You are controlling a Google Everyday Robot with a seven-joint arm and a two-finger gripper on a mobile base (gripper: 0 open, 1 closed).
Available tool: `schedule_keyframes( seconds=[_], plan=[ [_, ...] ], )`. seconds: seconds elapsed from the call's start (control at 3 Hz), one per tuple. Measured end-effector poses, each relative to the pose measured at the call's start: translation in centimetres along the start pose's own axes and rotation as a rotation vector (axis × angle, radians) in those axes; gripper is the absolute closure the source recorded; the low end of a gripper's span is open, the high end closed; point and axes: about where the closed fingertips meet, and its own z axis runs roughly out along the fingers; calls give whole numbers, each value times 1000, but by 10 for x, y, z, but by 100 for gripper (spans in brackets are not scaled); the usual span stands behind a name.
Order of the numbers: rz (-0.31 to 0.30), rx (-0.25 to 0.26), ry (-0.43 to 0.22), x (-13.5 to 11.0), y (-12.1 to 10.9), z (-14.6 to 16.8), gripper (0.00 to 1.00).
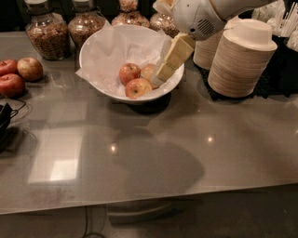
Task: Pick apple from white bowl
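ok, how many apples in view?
6. Three in the wide white bowl: red-pink apple back-left, one in front, paler one partly behind the cream gripper inside it. Three more apples at grey table's left edge. Paper may hide others.

Glossy grey countertop (186, 153) mirrors bright light patches (52, 169) before a dark backdrop (10, 14).

Red apple (129, 73) upper-left in white bowl (109, 93); gripper (159, 78) at bowl's right
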Motion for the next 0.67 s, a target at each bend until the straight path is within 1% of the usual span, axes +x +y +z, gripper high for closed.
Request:
schedule_keyframes(
  seconds=[0.33, 0.67],
  plan=[
    [23, -60, -65, -9, -13, 30, 0],
    [52, -117, -83, -9, -18, 58, 0]
  ],
)
